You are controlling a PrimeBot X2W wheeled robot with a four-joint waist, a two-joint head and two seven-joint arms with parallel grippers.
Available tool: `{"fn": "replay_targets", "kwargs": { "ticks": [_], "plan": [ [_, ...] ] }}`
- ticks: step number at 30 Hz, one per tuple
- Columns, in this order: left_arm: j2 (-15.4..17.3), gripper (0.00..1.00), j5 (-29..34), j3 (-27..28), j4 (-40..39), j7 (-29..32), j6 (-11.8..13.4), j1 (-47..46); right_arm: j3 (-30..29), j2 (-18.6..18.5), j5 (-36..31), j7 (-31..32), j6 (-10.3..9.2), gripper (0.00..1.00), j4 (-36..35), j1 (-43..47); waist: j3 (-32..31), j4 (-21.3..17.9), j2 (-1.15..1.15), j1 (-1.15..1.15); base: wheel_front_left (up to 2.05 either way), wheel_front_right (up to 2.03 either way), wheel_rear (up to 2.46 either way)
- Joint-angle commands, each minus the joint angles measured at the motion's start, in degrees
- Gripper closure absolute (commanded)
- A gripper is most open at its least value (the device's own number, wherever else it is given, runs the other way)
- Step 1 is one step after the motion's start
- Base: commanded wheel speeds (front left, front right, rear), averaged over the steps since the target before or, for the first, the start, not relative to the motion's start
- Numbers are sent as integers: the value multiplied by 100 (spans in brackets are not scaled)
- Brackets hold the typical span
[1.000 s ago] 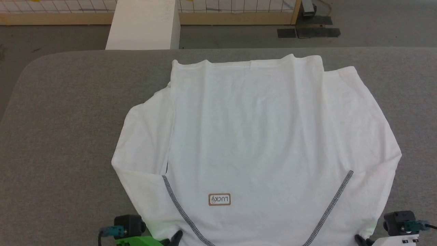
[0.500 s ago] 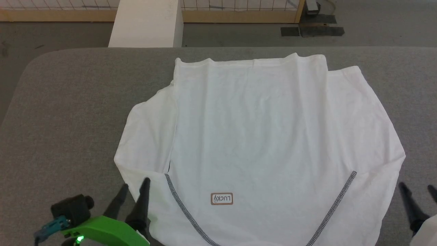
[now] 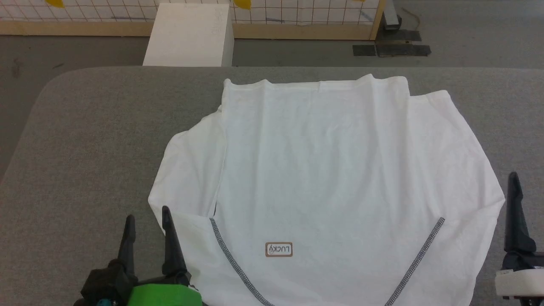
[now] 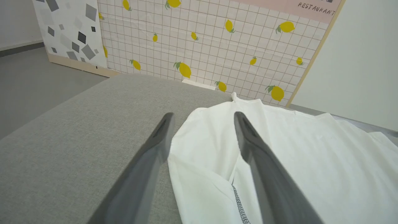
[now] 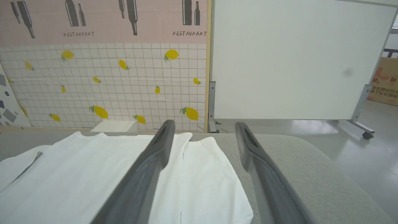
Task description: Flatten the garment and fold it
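The garment [image 3: 331, 178] is laid flat on the grey table [image 3: 85, 127], while the left gripper [image 3: 147, 213] and right gripper [image 5: 205, 123] are held spread, empty, beside its near side edges.

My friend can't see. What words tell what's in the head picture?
A white T-shirt lies on a grey table, LUCKY patch near the robot. The open left gripper sits at its lower left edge; one finger of the right gripper stands by its right edge.
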Motion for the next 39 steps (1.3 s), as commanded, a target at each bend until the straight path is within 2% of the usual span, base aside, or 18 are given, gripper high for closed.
{"fn": "replay_targets", "kwargs": {
  "ticks": [1, 7, 12, 14, 18, 23, 30, 36, 39],
  "plan": [
    [-135, 0, 62, 65, 6, -41, -44, 49, -87, 1, 248, -153, -9, 0, 195, 97, -35, 10, 0, 0, 0, 0, 0],
    [-289, 0, 310, 356, -51, -44, -408, -27, 37, 2, 420, -358, -9, 0, 601, 255, -5, 19, 0, 0, 0, 0, 0],
    [-11, 0, 439, 423, -28, -37, -806, -487, 29, 2, 466, -409, -9, 0, 601, 153, 235, 8, 0, 0, 0, 0, 0],
    [179, 0, 382, 419, -2, 186, -1002, -822, -21, 2, 476, -430, -9, 0, 562, 69, 405, 8, 0, 0, 0, 0, 0],
    [638, 0, 139, 392, 133, 1200, -1441, -1785, -186, 2, 466, -470, -9, 0, 498, -135, 829, 35, 0, 0, 0, 0, 0],
    [929, 0, -422, 313, 435, 2739, -1798, -2928, -252, 2, 456, -509, -9, 0, 506, -416, 1334, 19, 0, 0, 0, 0, 0],
    [1167, 0, -1240, 516, 1380, 4434, -1837, -4250, -205, 2, 481, -534, -9, 0, 506, -729, 1853, -182, 0, 0, 0, 0, 0],
    [1444, 0, -1357, 489, 1875, 5380, -1695, -4752, -229, 3, 532, -570, -9, 0, 568, -861, 2163, -367, 0, 0, 0, 0, 0],
    [1563, 0, -1348, 474, 1975, 5648, -1639, -4848, -237, 3, 560, -584, -9, 0, 585, -897, 2285, -428, 0, 0, 0, 0, 0]
  ]
}}
